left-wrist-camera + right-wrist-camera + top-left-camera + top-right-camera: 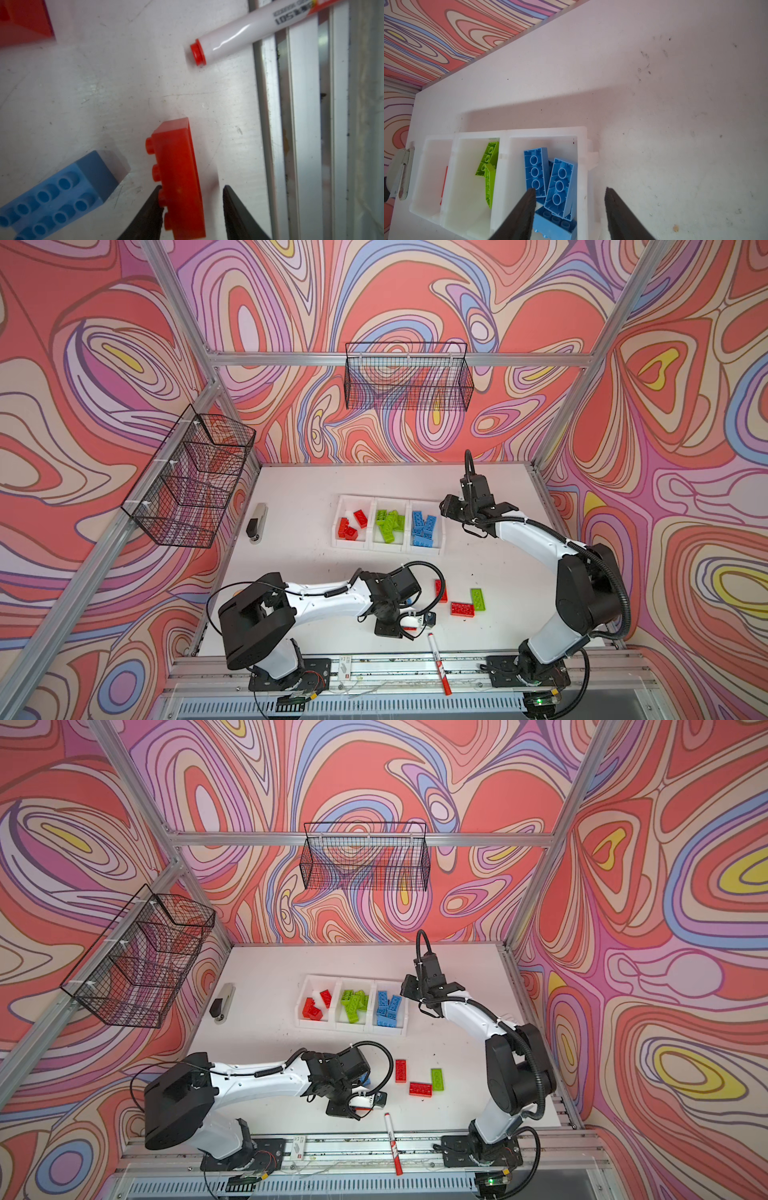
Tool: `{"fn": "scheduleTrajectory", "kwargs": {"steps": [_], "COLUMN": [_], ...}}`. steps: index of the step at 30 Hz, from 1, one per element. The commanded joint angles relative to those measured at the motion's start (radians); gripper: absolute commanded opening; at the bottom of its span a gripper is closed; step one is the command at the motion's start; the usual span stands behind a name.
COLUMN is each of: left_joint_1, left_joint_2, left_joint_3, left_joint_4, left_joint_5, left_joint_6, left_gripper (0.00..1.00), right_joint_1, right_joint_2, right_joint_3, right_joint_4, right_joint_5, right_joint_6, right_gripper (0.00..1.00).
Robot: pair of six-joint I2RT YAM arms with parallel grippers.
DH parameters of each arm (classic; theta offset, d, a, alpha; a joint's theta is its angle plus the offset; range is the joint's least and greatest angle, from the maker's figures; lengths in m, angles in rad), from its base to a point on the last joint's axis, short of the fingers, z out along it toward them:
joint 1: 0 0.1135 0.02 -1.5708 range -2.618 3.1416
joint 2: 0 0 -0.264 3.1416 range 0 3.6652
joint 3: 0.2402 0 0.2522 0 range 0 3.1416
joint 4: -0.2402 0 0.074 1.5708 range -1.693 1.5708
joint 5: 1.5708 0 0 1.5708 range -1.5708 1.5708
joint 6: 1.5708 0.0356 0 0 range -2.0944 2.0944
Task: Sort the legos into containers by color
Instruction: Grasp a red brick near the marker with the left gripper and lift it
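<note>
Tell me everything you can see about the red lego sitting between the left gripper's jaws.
The red lego is a chunky rectangular brick of glossy red plastic with round studs along one face. It lies on its long side on the white table, studs pointing sideways, not up. The left gripper straddles one end: one jaw touches the studs, the other stands clear of the opposite face. A light blue brick lies close by, not touching it. That end runs out of the wrist view.

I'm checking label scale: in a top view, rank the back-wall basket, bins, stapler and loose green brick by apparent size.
1. The basket, barely ahead of the bins; it hangs higher, probably nearer the camera, so that order is unsure.
2. The bins
3. The stapler
4. The green brick
</note>
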Motion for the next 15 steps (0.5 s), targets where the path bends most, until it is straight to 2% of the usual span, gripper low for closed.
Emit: {"fn": "scheduleTrajectory", "kwargs": {"steps": [1,8,13,15], "left_joint_1": [-0.002,-0.002,0.005,0.043], "left_joint_2": [0.016,-0.03,-0.15,-0.217], "left_joint_3": [0.012,-0.011,-0.039,-0.041], "left_joint_4": [0.029,0.052,0.077,0.086], "left_joint_5": [-0.031,-0.068,-0.137,-0.155], "left_joint_6": [0.004,-0.002,-0.051,-0.106], "left_gripper": [0.39,0.21,0.18,0.17], "right_joint_1": [-0.003,-0.002,-0.002,0.0], "right_joint_2": [-0.034,-0.037,-0.027,-0.023], "right_joint_3": [-0.016,-0.029,-0.04,-0.046], "right_joint_4": [-0.001,-0.027,-0.044,-0.042], "right_joint_5": [0.028,0.026,-0.005,-0.041], "right_joint_6": [-0.006,-0.029,-0.043,-0.045], "right_gripper": [0.57,0.55,0.53,0.52]}}
